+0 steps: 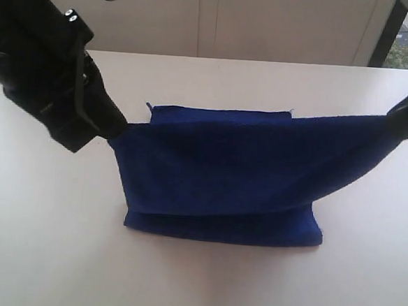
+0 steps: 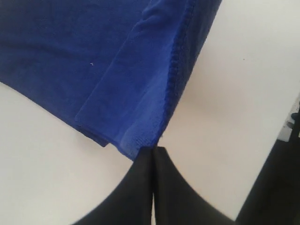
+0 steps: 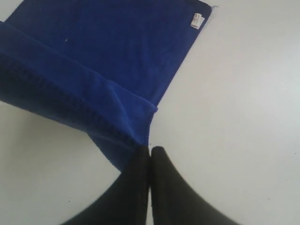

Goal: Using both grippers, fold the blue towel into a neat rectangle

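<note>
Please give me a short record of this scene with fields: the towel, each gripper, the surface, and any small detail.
towel: blue towel, upper edge lifted and stretched between both grippers, lower part lying in layers on the table
left gripper: left gripper shut on one raised corner of the towel
right gripper: right gripper shut on the other raised corner
surface: white table
detail: small white label near a towel corner that lies flat
</note>
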